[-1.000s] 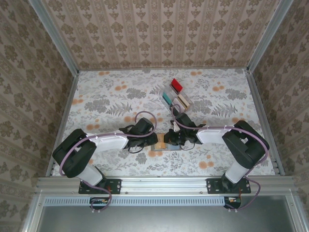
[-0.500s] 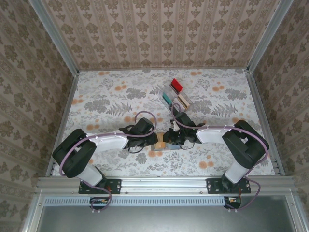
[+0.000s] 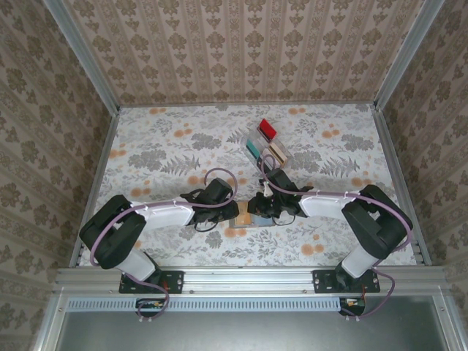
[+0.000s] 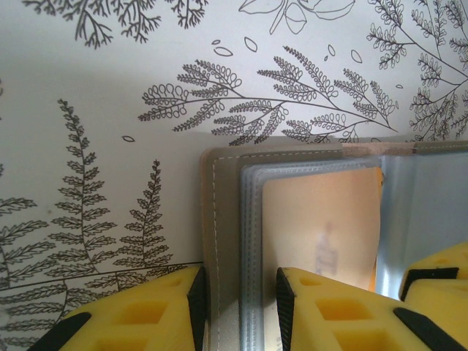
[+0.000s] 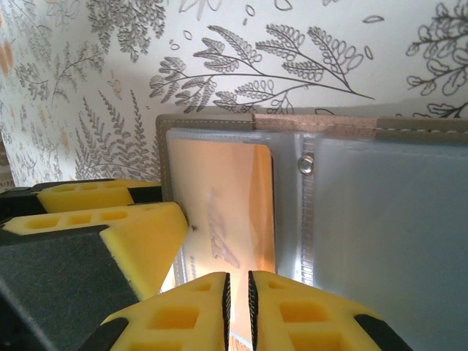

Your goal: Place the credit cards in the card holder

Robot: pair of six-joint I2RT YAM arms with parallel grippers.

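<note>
On card holder (image 4: 221, 234) | left gripper (image 4: 239, 285) partly open | right gripper (image 5: 238, 285) seemingly closed

no text, number or brand can be read anywhere. the beige card (image 4: 322, 234) tucked in a clear pocket of the card holder (image 4: 223, 241) bears a faint dark mark, seen in both wrist views, too blurred to tell letters from a logo. the red card (image 3: 268, 130) and the teal card (image 3: 252, 149) in the top view are too small to show any print.
</note>
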